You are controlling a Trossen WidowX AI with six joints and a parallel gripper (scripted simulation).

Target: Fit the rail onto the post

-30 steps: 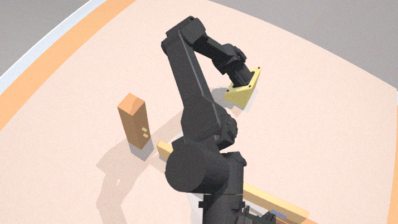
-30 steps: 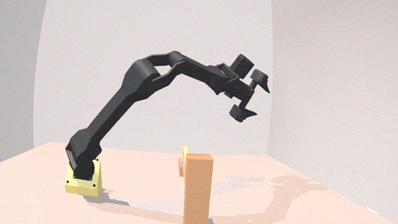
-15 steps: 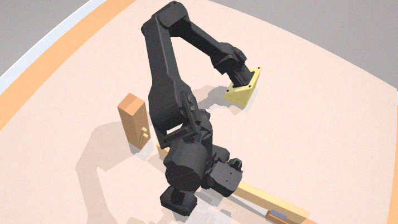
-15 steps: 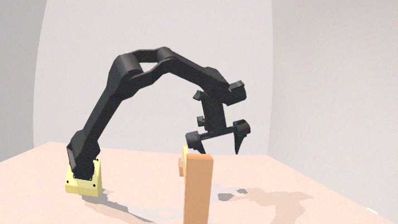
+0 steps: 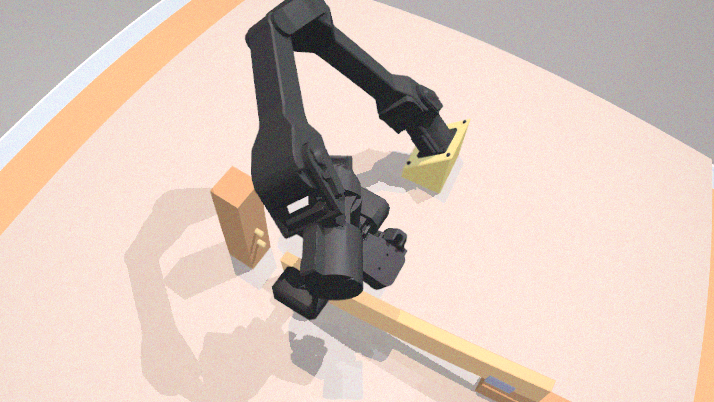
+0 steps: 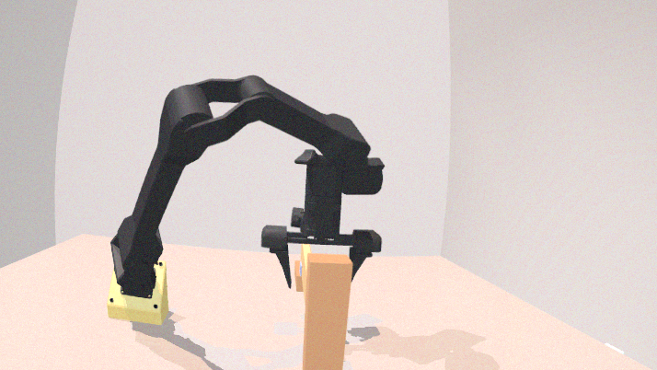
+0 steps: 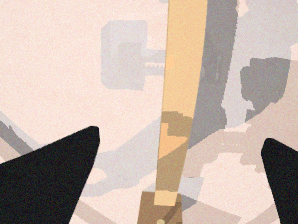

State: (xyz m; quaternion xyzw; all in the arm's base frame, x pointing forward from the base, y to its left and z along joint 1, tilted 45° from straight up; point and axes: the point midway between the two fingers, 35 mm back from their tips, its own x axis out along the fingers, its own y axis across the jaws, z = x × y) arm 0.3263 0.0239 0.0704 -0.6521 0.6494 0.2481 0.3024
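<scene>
Overhead, gripper (image 6: 320,283) (image 7: 186,141) points down with fingers spread wide, grasping nothing. Rail (image 5: 425,332) (image 6: 306,258) (image 7: 185,65) runs below it, seen between the two fingertips in wrist view, touched by neither as far as that view shows. Near end of rail lies beyond the hand, toward the post (image 5: 239,220) (image 6: 328,313), with a gap between. Two pegs (image 5: 259,237) stick out of post, uncovered. Bracket (image 5: 499,384) at rail's other end, well away from hand.

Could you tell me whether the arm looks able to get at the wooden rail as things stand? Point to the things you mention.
Probably yes: the open fingers (image 6: 320,281) stand either side of the rail (image 5: 430,332) (image 6: 305,252) (image 7: 185,65), and nothing appears between.
</scene>
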